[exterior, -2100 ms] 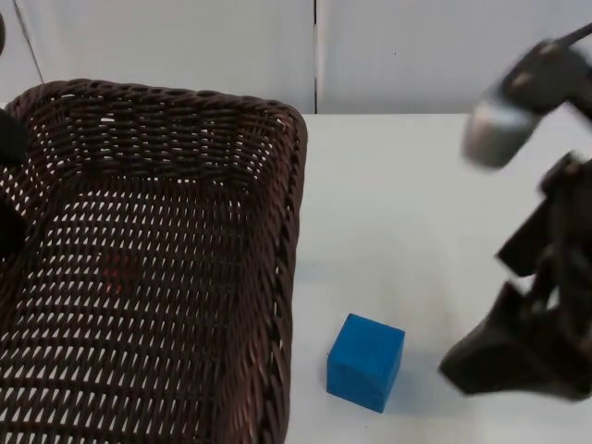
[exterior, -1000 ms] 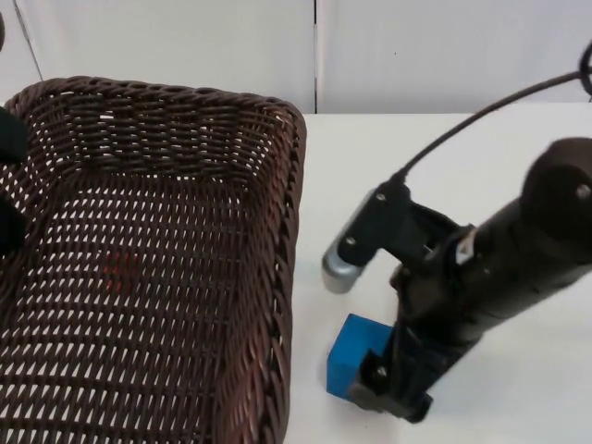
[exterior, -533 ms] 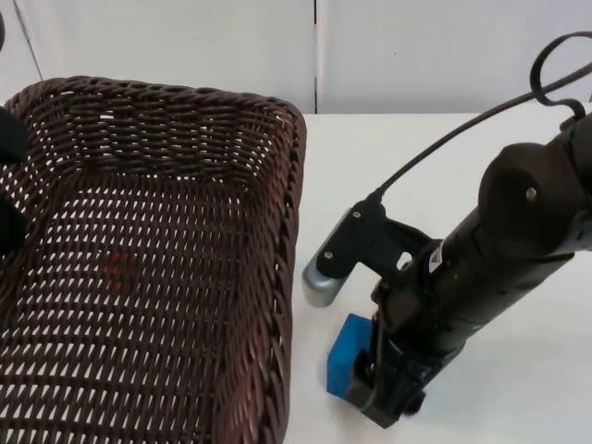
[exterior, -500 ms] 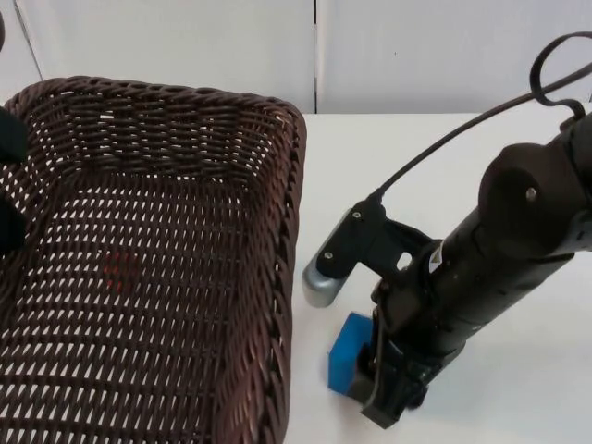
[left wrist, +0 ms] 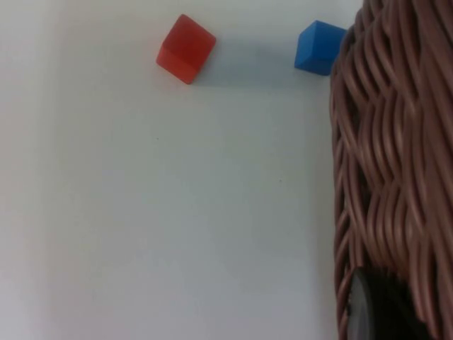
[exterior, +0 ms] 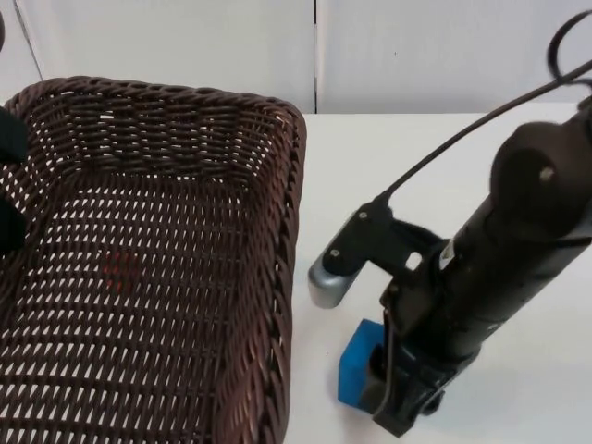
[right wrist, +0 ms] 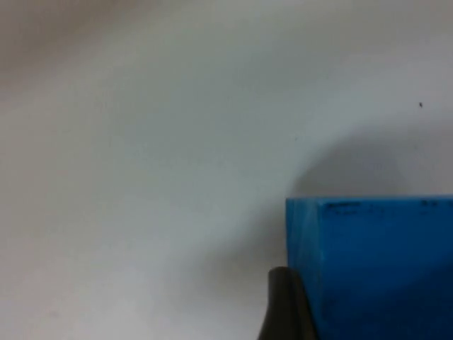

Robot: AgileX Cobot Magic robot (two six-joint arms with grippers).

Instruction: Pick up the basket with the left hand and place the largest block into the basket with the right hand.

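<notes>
Top view: dark brown wicker basket (exterior: 148,268) takes up the table's (exterior: 370,185) left side, left gripper (exterior: 9,185) at its left rim, jaw state can't tell. Right gripper (exterior: 393,393) is down on a solid blue block (exterior: 359,373) just right of the basket.

Left wrist view: woven basket wall (left wrist: 389,177), red block (left wrist: 185,49) and small blue block (left wrist: 320,47) beyond it.

Right wrist view: blue block (right wrist: 375,265) touching one fingertip (right wrist: 283,304), looks clamped.

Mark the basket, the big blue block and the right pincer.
basket (exterior: 277,120): top view, far right rim corner.
big blue block (exterior: 356,370): top view, exposed left face.
right pincer (exterior: 404,413): top view, tip at the block.
</notes>
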